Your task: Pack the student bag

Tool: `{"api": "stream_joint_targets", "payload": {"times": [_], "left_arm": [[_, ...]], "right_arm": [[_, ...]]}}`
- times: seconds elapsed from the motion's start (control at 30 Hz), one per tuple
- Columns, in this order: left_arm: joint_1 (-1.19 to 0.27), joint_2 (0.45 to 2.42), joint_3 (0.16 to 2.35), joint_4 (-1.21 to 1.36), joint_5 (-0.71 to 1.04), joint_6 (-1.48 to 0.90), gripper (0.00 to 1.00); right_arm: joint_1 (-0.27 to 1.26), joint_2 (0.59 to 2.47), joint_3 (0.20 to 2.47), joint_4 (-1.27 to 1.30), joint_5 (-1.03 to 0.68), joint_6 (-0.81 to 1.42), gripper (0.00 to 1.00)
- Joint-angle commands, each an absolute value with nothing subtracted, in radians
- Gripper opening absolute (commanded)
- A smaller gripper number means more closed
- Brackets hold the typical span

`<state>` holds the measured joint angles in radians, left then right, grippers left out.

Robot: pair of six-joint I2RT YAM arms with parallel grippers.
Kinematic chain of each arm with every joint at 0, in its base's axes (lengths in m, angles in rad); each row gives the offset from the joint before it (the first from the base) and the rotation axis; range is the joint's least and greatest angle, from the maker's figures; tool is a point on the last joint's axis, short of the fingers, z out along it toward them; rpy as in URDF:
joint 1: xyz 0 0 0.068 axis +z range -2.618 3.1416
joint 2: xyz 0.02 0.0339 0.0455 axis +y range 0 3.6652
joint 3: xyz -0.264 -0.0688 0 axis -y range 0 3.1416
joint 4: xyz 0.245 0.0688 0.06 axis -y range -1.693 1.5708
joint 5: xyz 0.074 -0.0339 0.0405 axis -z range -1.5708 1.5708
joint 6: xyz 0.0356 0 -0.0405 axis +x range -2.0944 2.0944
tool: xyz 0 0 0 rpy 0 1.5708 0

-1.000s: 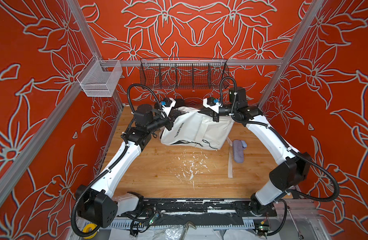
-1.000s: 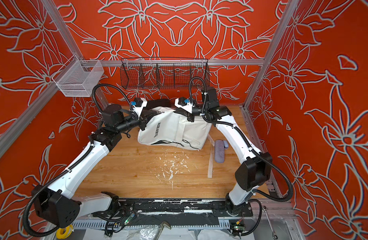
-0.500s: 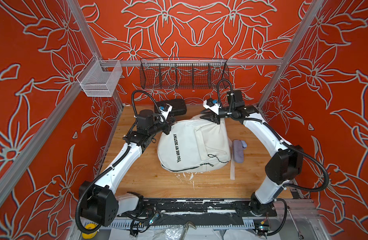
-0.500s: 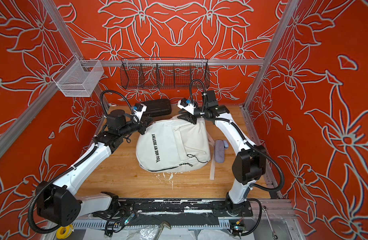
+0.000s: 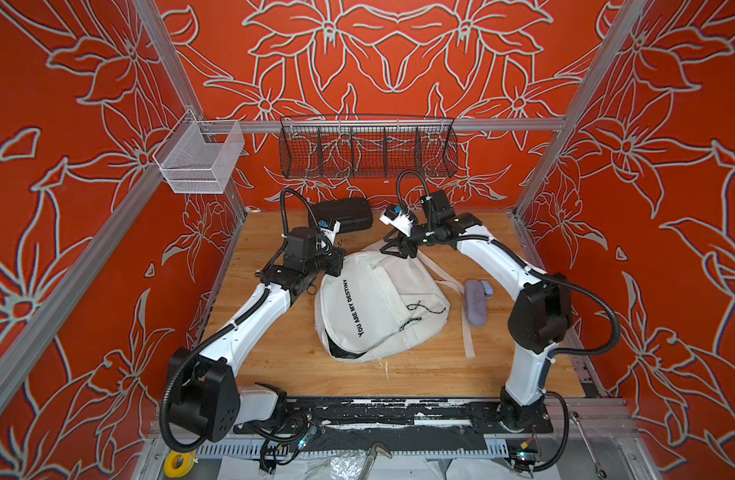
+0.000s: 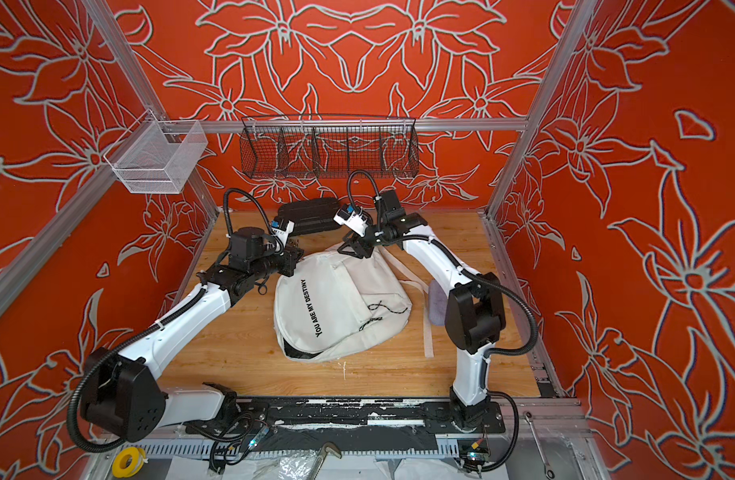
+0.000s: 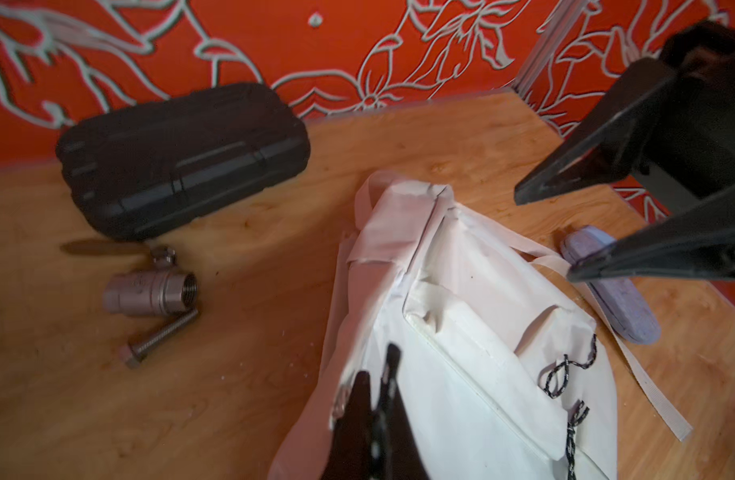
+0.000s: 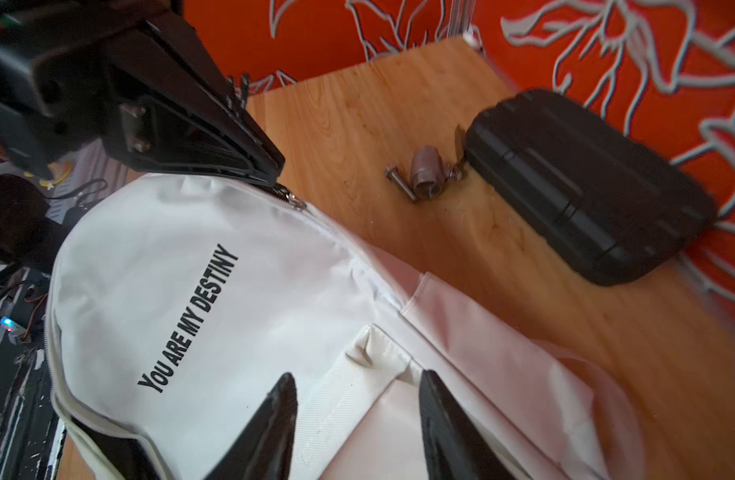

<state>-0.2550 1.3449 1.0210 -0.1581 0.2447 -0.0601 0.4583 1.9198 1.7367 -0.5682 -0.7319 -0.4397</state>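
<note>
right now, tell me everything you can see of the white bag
The bag is white fabric, flat on the table, print YOU ARE MY DESTINY up. Front pocket, black-and-white cord pulls, straps trailing beside it. Near zip gapes on dark lining; left end effector shut on its zip pull, right end effector open above it.

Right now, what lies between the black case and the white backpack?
A metal valve and a bolt lie between case and backpack; both wrist views show them.

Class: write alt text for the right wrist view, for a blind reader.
A white bag printed YOU ARE MY DESTINY lies on a wooden table, the right gripper open over it. The left gripper pinches its zip edge; a black case sits beyond.
</note>
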Motion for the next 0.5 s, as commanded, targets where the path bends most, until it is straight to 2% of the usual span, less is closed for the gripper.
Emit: {"api": "stream_joint_targets", "payload": {"times": [0.0,0.07,0.13,0.3,0.37,0.47], "left_arm": [[-0.259,1.383,1.022,-0.212,0.192,-0.199,0.00],[-0.259,1.398,0.992,-0.186,0.194,-0.234,0.00],[-0.259,1.422,0.985,-0.179,0.197,-0.279,0.00],[-0.261,1.518,1.071,-0.285,0.240,-0.350,0.00],[-0.261,1.549,1.110,-0.345,0.228,-0.379,0.00],[-0.258,1.555,1.132,-0.376,0.208,-0.409,0.00]], "right_arm": [[0.507,1.993,1.745,-0.642,-0.549,-0.264,0.54],[0.529,2.015,1.734,-0.660,-0.490,-0.220,0.59],[0.535,2.004,1.686,-0.596,-0.500,-0.154,0.62],[0.548,1.937,1.513,-0.278,-0.646,-0.113,0.62],[0.562,1.952,1.518,-0.271,-0.608,-0.113,0.62],[0.570,2.009,1.603,-0.421,-0.459,-0.118,0.63]]}}
